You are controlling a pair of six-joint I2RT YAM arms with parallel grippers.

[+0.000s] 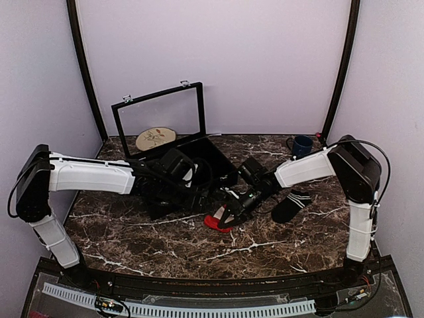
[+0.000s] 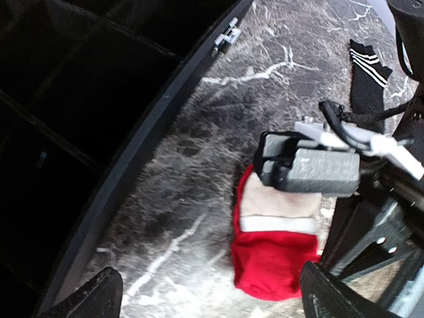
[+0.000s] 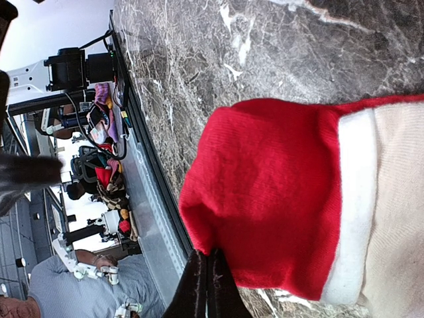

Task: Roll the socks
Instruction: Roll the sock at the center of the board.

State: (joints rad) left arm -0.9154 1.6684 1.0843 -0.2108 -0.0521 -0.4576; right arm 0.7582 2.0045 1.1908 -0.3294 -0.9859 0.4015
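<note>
While the right pincer (image 3: 205,265) sits pressed together at the red sock's (image 3: 265,185) edge mid-surface (image 1: 165,245), the left pincer (image 2: 211,271) hangs spread wide beside it. The risk, I'd say, is thin fabric slipping free and unrolling, and the black sock (image 1: 291,205) lies apart, likely left out.

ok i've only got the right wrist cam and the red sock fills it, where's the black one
Observer: The black sock lies flat on the table, to the right of the red sock and apart from it.
Operator: is the left gripper on the red one
Observer: No. The left gripper is wide open, with one finger on either side of the red sock, not closed on it.
</note>
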